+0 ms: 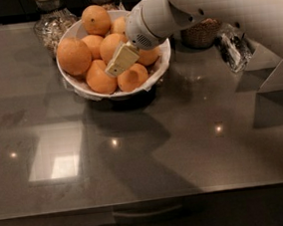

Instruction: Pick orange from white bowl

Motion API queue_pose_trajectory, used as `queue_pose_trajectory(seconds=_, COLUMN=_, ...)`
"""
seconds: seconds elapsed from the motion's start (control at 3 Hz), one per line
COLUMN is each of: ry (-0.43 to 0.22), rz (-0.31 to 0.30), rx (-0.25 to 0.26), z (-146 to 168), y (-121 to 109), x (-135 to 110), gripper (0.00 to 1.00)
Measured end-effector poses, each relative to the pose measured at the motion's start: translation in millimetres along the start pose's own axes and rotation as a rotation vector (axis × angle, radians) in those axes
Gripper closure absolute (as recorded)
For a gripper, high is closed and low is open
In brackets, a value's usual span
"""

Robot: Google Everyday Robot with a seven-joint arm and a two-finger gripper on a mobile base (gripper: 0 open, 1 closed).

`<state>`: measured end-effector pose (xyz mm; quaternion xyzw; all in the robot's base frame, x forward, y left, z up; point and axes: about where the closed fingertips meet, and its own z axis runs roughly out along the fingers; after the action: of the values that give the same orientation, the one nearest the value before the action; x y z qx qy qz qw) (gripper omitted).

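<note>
**Ana:** When you looked through the one camera, where was the gripper?

**Ben:** It was low over the white bowl, at the end of the thick white arm that reached in from the upper right. Its cream-coloured tip slanted down to the left, into the gap between two front oranges in the heap.

**Ana:** Was the pincer wide, narrow, or holding something?

**Ben:** I could not tell. Nothing had been lifted out that I could see.

**Ana:** And the orange?

**Ben:** It lay in the bowl against the left rim, round, evenly bright, the biggest of the pile. The gripper was near it but apart from it, with another orange lying between them.

**Ana:** What about the bowl itself?

**Ben:** It stood at the back of a dark grey counter, heaped with oranges, a crinkled white liner showing at its rim.

**Ana:** What else was on the counter?

**Ben:** A glass jar of grain stood just behind the bowl on the left. A second jar with brownish contents was behind it on the right, partly hidden by the arm. A crumpled clear packet lay further right. Small lights reflected off the glossy counter in front.
</note>
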<state>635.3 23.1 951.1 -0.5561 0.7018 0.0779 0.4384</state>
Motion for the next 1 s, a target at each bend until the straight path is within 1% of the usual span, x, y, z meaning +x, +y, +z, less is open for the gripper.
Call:
queue_pose_trajectory(seconds=0.67, ry=0.0, rz=-0.001, rx=0.0, z=0.5, y=0.4, x=-0.6, gripper=0.17)
queue_pose_trajectory(seconds=1.0, ry=-0.004, rz=-0.005, rx=-0.004, z=4.7, y=0.9, x=-2.3, gripper=0.23)
